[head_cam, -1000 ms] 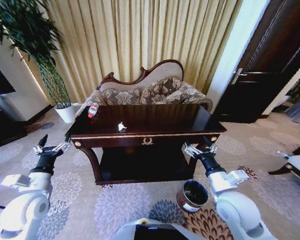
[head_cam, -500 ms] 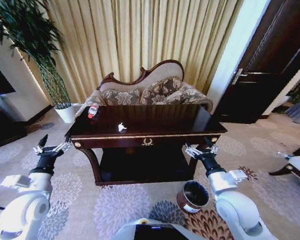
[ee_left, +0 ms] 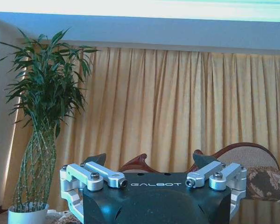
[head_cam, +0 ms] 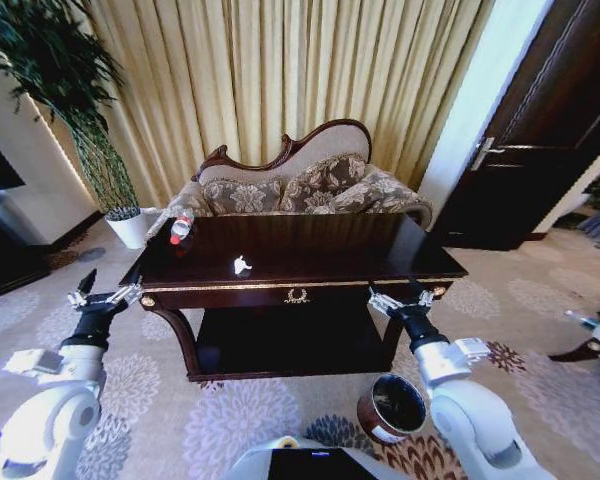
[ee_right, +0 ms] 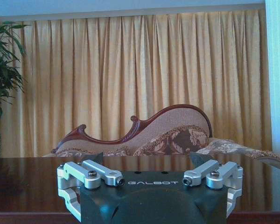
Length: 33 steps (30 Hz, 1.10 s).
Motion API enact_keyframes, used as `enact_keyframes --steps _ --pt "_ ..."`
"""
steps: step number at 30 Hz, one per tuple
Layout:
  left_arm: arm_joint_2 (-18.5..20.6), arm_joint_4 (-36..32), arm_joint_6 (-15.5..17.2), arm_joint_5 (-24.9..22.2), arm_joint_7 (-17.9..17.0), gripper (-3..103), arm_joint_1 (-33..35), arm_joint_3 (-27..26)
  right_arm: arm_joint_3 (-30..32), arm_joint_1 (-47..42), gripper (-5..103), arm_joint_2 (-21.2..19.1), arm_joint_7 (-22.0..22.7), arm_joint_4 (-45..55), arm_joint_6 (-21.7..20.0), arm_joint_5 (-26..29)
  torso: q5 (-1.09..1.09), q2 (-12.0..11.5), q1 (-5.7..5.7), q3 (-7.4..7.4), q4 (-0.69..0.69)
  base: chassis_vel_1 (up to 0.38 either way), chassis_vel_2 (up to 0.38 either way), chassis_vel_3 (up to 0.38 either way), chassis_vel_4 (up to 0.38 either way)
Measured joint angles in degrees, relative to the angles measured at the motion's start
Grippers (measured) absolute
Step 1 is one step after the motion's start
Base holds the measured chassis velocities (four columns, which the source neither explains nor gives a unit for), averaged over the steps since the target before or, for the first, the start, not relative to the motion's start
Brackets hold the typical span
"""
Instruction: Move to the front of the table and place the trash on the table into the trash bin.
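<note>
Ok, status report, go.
Left gripper and right gripper open, empty, flanking the table. Bottle and paper scrap on top. Trash bin on floor, right.

The table (head_cam: 310, 240) stands broadside before the robot, its top largely bare, with a bottle (head_cam: 181, 227) at the left far corner and a crumpled paper scrap (head_cam: 242, 265) near the front edge. The sofa (head_cam: 300, 185) closes off the far side. The trash bin (head_cam: 391, 408) sits on carpet beside the right front leg, mouth unobstructed.
</note>
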Motion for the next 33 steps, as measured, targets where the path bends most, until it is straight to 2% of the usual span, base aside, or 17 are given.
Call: enact_keyframes --steps 17,23,33 --pt "0.05 0.27 0.13 0.32 0.0 100 -0.34 0.48 -0.42 0.55 100 -0.17 -0.08 -0.21 -0.62 -0.01 0.0 0.0 0.0 0.0 0.0 -0.101 0.101 0.104 -0.107" --pt "0.05 0.41 0.15 0.33 0.0 100 -0.4 0.43 -1.07 0.48 100 -0.27 -1.11 -0.4 0.41 -0.31 0.0 0.0 0.0 0.0 0.0 -0.099 0.095 0.078 -0.087" --pt "-0.19 0.52 0.15 0.49 0.03 100 -0.29 0.51 -1.64 0.44 100 -0.2 -1.08 -0.71 0.47 -0.82 0.0 0.01 -0.01 -0.01 0.0 -0.006 0.013 0.012 -0.016"
